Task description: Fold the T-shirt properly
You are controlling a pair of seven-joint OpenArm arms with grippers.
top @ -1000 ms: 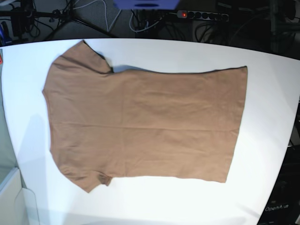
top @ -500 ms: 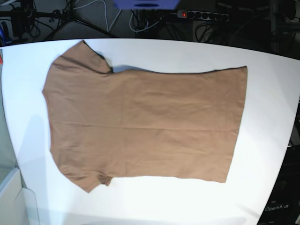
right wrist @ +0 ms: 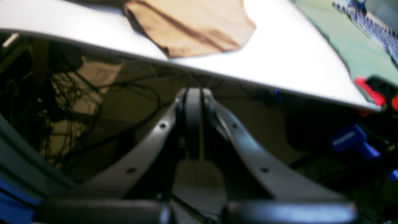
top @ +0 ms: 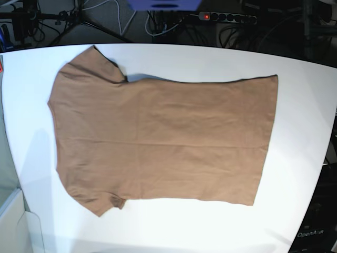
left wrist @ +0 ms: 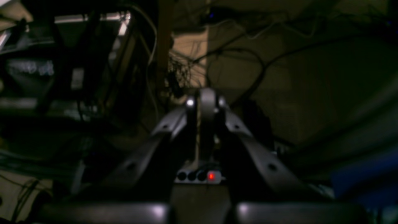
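Base view: a tan-brown T-shirt (top: pixel 160 139) lies spread flat across a white table (top: pixel 295 121), shoulders and short sleeves toward the view's left, straight hem toward its right. One sleeve (top: pixel 95 63) reaches toward the table's far edge; the other (top: pixel 100 203) points toward the near edge and shows a small fold at its cuff. The cloth is mostly smooth, with faint creases across the body, and white surface shows on all sides of it. Neither arm appears over the table in this view. Beyond the far edge, a power strip (top: pixel 226 17) with a red light sits among dark cables. In the right wrist view, the right end effector (right wrist: pixel 193 93) is held higher than the table, beyond its far edge, with its fingers pressed together, holding nothing; a sleeve of the shirt shows higher in the view on the white surface, well apart from the fingertips. In the dim, blurred left wrist view, the left end effector (left wrist: pixel 207 93) is likewise closed and empty, pointed at a tangle of cables and a power strip (left wrist: pixel 199 176) with a red light; no cloth is visible there.
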